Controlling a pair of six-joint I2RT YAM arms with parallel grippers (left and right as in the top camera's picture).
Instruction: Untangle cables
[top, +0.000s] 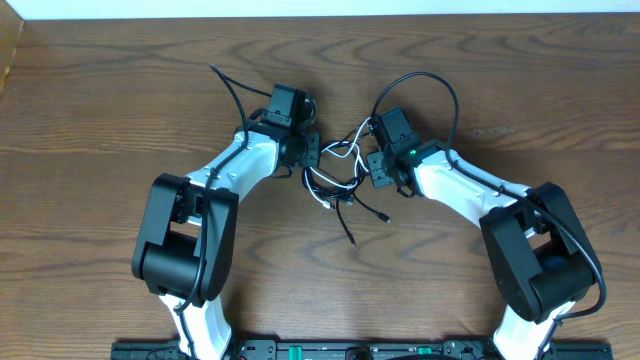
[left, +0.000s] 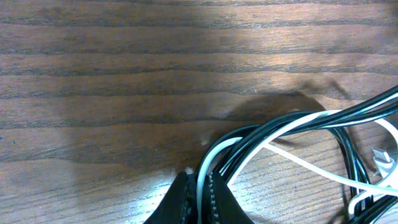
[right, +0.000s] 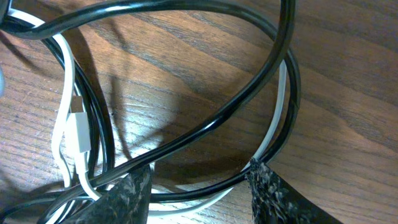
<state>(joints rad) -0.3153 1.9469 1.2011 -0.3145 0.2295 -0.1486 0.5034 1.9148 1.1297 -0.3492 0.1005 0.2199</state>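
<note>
The cables (top: 335, 178) lie in a tangle at the middle of the table, thin black cords looped with a white one. My left gripper (top: 312, 152) sits at the tangle's left edge. In the left wrist view that gripper (left: 200, 179) is shut on the white cable (left: 215, 152), with black cables (left: 280, 126) curving off to the right. My right gripper (top: 378, 166) is at the tangle's right edge. In the right wrist view it (right: 199, 190) is open, and a black cable (right: 205, 127) and the white cable (right: 65, 81) pass loosely between its fingers (right: 124, 199).
The arms' own thicker black wires arch over the table behind each wrist, one on the right (top: 432, 80) and one on the left (top: 228, 88). A white plug (right: 78, 134) lies among the loops. The wooden table (top: 120, 110) extends on all sides.
</note>
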